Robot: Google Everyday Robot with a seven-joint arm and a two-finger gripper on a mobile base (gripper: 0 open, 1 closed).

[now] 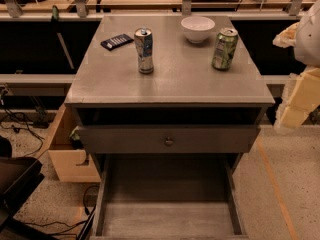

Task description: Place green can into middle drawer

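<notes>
The robot's pale, padded gripper (299,98) hangs at the right edge of the scene, beside the grey metal cabinet (100,91) and clear of everything; it is wide open. Nearest it, on the right of the cabinet top, stands the short green-labelled drinks can (225,49), upright, near a white bowl (198,28). A taller silver-blue can (144,50) stands further left. Below, the wide grey middle drawer (170,219) lies pulled open and bare. The can looks light, thin-walled and slick, best gripped gently around mid-body.
</notes>
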